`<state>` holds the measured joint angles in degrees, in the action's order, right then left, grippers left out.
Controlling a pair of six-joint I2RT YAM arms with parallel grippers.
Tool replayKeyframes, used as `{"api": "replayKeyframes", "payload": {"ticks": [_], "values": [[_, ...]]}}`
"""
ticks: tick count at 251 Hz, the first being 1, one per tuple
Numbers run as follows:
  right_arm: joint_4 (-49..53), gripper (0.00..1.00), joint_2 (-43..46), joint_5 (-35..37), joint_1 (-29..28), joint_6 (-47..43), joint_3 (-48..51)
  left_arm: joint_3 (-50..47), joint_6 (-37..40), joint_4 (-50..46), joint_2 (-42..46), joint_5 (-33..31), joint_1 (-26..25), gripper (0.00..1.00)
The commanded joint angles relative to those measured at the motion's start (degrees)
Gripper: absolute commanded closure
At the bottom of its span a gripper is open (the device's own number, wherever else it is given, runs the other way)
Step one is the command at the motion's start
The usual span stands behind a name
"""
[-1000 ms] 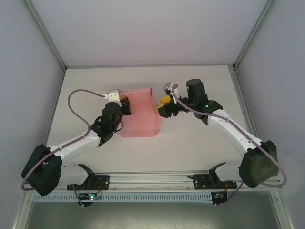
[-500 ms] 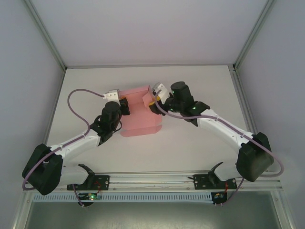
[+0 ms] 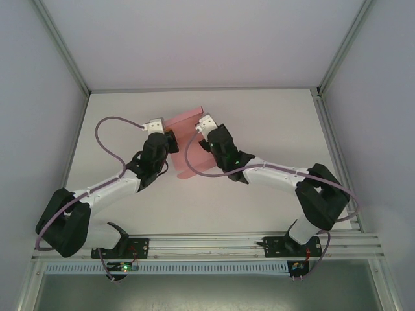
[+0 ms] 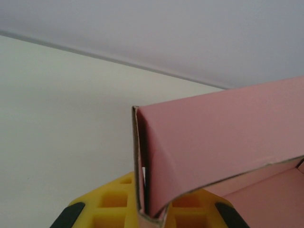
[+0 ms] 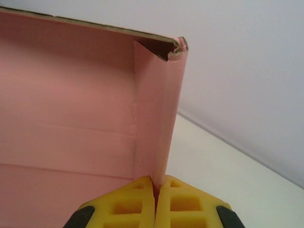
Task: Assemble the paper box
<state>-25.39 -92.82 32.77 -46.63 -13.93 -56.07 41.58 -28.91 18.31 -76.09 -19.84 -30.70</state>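
Top external: from above and behind, looking steeply down past both arm bases at the bottom edge onto the whole table (image 3: 272,123). Left wrist: very close, facing over yellow fingers (image 4: 114,209) at the lower edge toward a folded corner of the paper box (image 4: 213,137). Right wrist: equally close, looking up a pink wall. Shared by all three: that box, mid-frame overhead.

Left gripper (image 3: 170,141) and right gripper (image 3: 205,135) are flanking the box (image 3: 187,129), closing off the centre. Table (image 3: 279,123) is lying open rightward and along the far edge.
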Motion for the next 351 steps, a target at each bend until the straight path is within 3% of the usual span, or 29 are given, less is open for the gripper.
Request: {"api": "replayKeyframes", "payload": {"ticks": [1,39,61,133,188,216,234,252,269,287,305,351], "values": [[-8.02,1.0,-2.17,14.91,0.25,-4.13,-2.0,5.18,-3.15,-9.7,-0.23,0.24,-3.75,1.0],[-7.75,1.0,-5.69,30.34,1.16,-9.16,-4.31,7.91,-11.11,-20.4,0.13,-5.73,-4.81,1.0],[-6.44,1.0,-6.84,34.82,1.76,-10.22,-5.44,8.73,-12.75,-23.95,1.07,-6.19,-5.04,1.0],[-11.19,1.0,-12.25,38.87,1.29,-14.35,-9.65,11.37,-18.47,-25.79,0.33,-6.0,-7.83,1.0],[-27.03,1.0,-19.05,44.52,2.03,-27.1,-13.21,13.75,-19.2,-27.82,0.49,-7.87,-9.95,1.0],[-27.05,1.0,-19.88,43.62,1.98,-27.4,-13.8,13.26,-20.22,-27.56,0.52,-8.81,-10.06,1.0],[-25.55,1.0,-17.76,40.29,1.52,-23.87,-11.95,13.29,-19.59,-26.5,-0.18,-8.73,-10.06,1.0],[-15.57,1.0,-13.6,34.88,0.96,-15.75,-10.2,13.94,-19.7,-27.05,-1.19,-10.13,-9.95,1.0],[-2.18,0.81,-8.31,23.68,0.67,-4.31,-8.69,14.31,-20.28,-26.76,-2.26,-10.92,-9.8,1.0],[8.21,0.67,-2.44,4.43,1.55,3.84,-6.42,15.38,-19.86,-26.91,-3.49,-10.67,-9.47,1.0],[13.07,0.61,3.3,-13.18,3.17,7.47,-2.99,16.47,-19.52,-27.85,-4.46,-11.18,-9.26,1.0],[20.62,0.43,16.88,-27.35,8.36,13.69,3.54,15.3,-18.39,-26.53,-4.34,-11.21,-7.86,1.0]]}}
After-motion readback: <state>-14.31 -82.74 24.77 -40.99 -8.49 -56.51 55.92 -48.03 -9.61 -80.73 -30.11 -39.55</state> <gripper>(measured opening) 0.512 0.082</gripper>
